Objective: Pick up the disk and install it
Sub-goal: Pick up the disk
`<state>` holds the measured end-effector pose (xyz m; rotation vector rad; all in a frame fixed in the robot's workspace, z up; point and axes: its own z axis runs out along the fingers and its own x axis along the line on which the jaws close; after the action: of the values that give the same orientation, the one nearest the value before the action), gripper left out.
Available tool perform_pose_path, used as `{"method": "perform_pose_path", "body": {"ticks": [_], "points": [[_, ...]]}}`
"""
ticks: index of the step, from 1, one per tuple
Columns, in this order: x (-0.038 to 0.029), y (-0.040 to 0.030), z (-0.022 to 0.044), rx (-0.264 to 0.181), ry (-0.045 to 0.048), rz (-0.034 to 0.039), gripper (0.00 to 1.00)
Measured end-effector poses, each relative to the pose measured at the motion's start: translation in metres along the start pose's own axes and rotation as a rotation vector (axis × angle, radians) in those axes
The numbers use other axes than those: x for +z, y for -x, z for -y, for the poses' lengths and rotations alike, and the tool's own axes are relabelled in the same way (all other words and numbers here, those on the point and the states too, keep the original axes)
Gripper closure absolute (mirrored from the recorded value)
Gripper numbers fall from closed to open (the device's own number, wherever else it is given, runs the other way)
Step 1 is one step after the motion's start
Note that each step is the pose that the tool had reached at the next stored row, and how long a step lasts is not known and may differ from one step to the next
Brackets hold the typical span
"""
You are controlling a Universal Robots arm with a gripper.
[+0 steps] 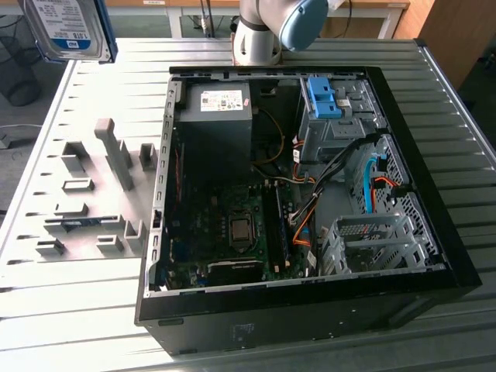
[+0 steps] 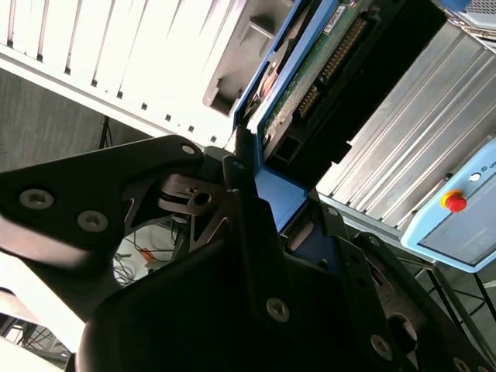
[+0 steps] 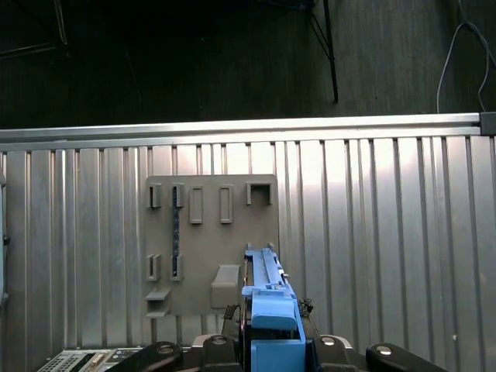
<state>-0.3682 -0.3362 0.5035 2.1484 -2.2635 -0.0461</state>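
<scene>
Disk (image 2: pixel 310 74) sits clamped in the gripper (image 2: pixel 280 198), lifted clear of the table (image 1: pixel 54 325). In the second wrist view the black fingers (image 2: pixel 252 225) press on it from both sides, closed against its blue rails, and its green circuit-board side and connector end reach out past the fingertips. In the first wrist view the disk (image 3: pixel 270 298) shows edge-on, one blue rail sticking out from between the jaws of the gripper (image 3: pixel 271 353).

From the exterior view the labelled silver face of the disk (image 1: pixel 66 27) hangs high in the air, well apart from everything on the table.

Beyond the jaws, past the free end of the disk, lies a grey fixture plate (image 3: pixel 209 240) with raised slots and blocks; it rests flat on the ribbed metal table. Just beside that plate (image 1: pixel 89 209), well away from the jaws, stands an opened computer case (image 1: pixel 310 325). Inside it I can see a grey power-supply box (image 1: pixel 217 116), a motherboard (image 1: pixel 225 225), a metal drive cage (image 1: pixel 337 136) topped by a blue bracket (image 1: pixel 324 94), and loose orange and blue cables.

The arm's pale joint (image 1: pixel 279 23) rises behind the case. A pale-blue control pendant with a red button (image 2: pixel 457 225) lies on the table, near its edge.
</scene>
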Motion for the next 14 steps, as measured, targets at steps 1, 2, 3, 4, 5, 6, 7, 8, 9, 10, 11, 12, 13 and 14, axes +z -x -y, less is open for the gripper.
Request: {"method": "perform_pose_path", "body": {"ticks": [1,2,3,4,5,6,7,8,9,10,11,12,13,14], "points": [[0.0,0.0,0.0005,0.0,-0.0001,0.0001,0.64],[0.0,0.0,0.001,0.0,0.0,0.0,0.64],[0.0,0.0001,0.0016,0.0,-0.0001,0.0001,0.64],[0.0,0.0001,0.0021,0.0,-0.0001,0.0001,0.64],[-0.0001,0.0001,0.0026,0.0,-0.0001,0.0,0.64],[-0.0001,0.0001,0.0031,0.0,-0.0001,0.0001,0.64],[-0.0001,0.0002,0.0037,0.0,0.0,0.0,0.64],[-0.0001,0.0002,0.0042,0.0,-0.0001,0.0001,0.64],[-0.0001,0.0002,0.0047,0.0,0.0,0.0,0.64],[-0.0002,0.0002,0.0053,0.0,0.0,0.0,0.64],[-0.0002,0.0003,0.0059,0.0,0.0,0.0,0.64],[-0.0002,0.0003,0.0066,0.0,-0.0001,0.0001,0.64],[-0.0002,0.0004,0.0073,0.0,0.0,0.0,0.64],[-0.0003,0.0004,0.0079,0.0,0.0,0.0,0.64]]}}
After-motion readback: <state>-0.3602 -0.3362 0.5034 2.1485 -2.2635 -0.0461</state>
